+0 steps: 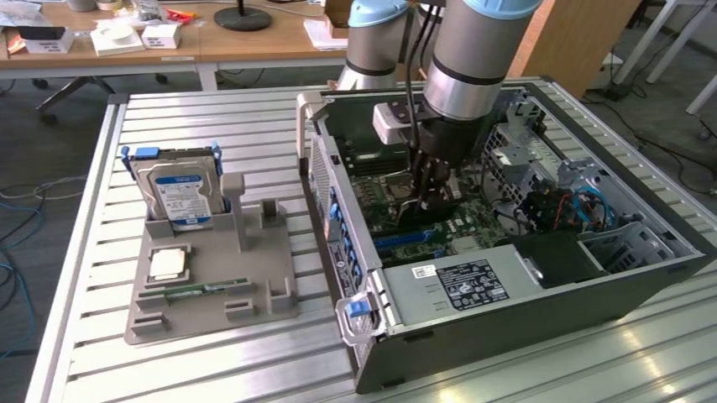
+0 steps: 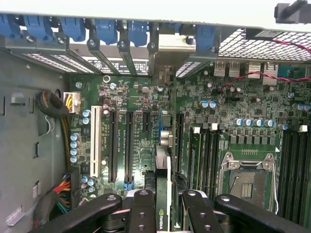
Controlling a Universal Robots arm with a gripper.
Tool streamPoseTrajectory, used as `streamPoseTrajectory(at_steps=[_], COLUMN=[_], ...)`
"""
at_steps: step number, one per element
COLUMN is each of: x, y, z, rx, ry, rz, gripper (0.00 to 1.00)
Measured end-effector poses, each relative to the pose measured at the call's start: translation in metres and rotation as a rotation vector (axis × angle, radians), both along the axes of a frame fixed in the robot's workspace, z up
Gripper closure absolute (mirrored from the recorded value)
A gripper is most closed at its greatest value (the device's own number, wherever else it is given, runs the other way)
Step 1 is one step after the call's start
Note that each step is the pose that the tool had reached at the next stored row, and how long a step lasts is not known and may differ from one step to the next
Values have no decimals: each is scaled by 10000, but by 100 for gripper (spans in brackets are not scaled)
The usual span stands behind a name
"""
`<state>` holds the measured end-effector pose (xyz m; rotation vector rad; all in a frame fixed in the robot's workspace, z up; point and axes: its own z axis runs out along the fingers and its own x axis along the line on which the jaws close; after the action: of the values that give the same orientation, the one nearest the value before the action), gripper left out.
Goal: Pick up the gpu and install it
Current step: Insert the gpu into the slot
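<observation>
Dark gpu (image 2: 163, 196), gripped edge-on between the narrowed jaws over the motherboard (image 2: 243, 97) inside the case (image 1: 526, 319), should in my judgement be held upright and parallel to the slots, bracket end toward the case's rear wall, then pressed down evenly.

The black two-fingered gripper (image 2: 165, 216) clamps the gpu (image 2: 163, 189), a thin dark circuit card seen edge-on against the green motherboard (image 2: 141, 97). The card lies between the empty silver CPU socket (image 2: 248, 182) and the long black expansion slots (image 2: 112, 145). A white slot (image 2: 95, 141) lies beyond those, farther from the socket.
</observation>
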<state>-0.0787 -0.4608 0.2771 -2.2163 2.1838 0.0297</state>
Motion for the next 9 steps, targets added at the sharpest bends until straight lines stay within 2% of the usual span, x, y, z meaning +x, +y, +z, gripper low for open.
streamPoseTrajectory(at_steps=[9], x=[-27], y=[0], z=[0], rx=[0], ry=[0], rz=[-1], gripper=[74])
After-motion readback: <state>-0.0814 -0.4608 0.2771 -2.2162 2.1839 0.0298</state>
